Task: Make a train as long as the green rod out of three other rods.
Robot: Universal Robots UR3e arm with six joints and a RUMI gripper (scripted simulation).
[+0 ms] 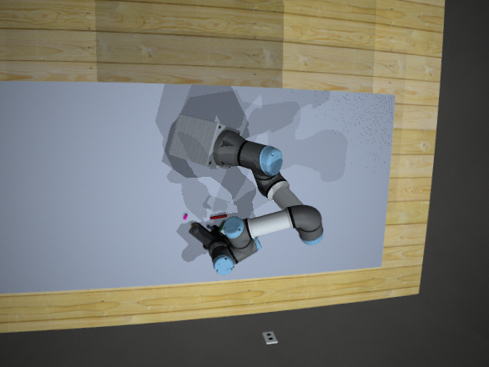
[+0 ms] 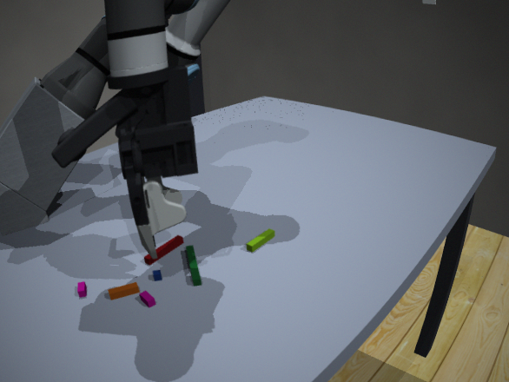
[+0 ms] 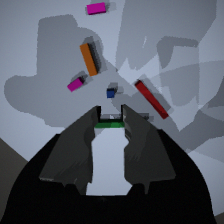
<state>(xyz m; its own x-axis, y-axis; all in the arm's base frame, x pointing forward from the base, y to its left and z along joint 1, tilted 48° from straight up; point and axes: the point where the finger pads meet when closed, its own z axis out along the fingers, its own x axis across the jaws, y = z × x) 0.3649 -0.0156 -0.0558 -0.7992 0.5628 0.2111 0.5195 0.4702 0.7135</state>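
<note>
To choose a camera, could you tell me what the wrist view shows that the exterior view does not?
Only the wrist view shows the green rod through the narrow gap between the gripper fingertips. Only the exterior view shows the lime rod, the table leg and the floor. Both show the red rod, orange rod, blue rod and two magenta rods.
</note>
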